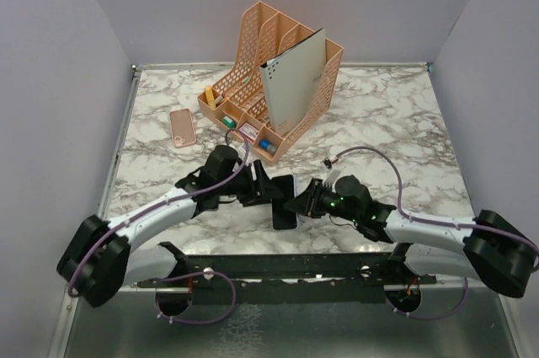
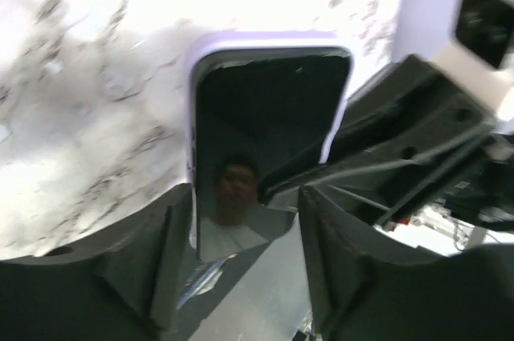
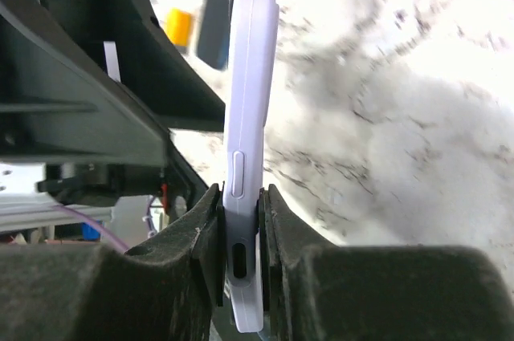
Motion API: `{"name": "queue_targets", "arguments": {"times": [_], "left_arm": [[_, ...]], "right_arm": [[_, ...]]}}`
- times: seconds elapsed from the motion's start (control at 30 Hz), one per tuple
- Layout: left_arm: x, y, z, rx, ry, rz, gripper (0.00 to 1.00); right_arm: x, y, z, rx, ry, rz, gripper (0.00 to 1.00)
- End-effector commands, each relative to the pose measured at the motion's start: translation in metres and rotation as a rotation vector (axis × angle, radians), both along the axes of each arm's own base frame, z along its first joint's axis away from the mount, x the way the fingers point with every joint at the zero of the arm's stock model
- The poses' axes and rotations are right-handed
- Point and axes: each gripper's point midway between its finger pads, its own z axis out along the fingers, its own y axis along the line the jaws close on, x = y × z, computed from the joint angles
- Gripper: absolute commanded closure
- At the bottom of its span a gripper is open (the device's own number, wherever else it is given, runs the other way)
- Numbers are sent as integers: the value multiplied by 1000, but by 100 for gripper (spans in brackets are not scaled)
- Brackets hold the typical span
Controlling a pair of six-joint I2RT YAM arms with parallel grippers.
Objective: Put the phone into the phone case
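A black-screened phone (image 2: 273, 108) sits inside a lavender phone case (image 2: 265, 40), whose rim wraps its far end. In the top view the phone (image 1: 285, 206) is held off the table between both arms. My right gripper (image 3: 242, 221) is shut on the case (image 3: 250, 76) edge-on, its pads on the front and back. It shows in the top view (image 1: 301, 203). My left gripper (image 2: 245, 221) is opening at the phone's left edge; it also shows in the top view (image 1: 268, 188). The right gripper's finger (image 2: 385, 140) covers the phone's lower right.
A peach desk organiser (image 1: 278, 80) with a grey folder (image 1: 295, 80) and small items stands at the back centre. A pink phone-shaped item (image 1: 182, 127) lies flat left of it. White walls close the table's sides.
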Motion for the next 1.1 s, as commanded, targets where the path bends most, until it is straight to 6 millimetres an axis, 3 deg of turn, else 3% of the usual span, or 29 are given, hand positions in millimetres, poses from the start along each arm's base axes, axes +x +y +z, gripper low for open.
{"name": "queue_targets", "arguments": {"times": [0.0,0.17,0.37,0.5,0.77,1.07], "left_arm": [[6,6,76,-96,-160,-36,34],[1,9,132,-179,-308,-71,19],[-15,9,174,-294,-430,-157,11],[-22,12,190,-333,-488,-166,6],[-29,13,194,-382,-493,-177,5],[-42,13,245,-610,-572,-171,9]], "right_arm": [[4,5,63,88,-185,50,100],[-2,3,112,177,-292,84,100],[-22,5,171,295,-443,244,100],[-19,-1,184,326,-425,351,99],[-29,-9,212,500,-396,468,100],[-61,-22,237,810,-336,617,100]]}}
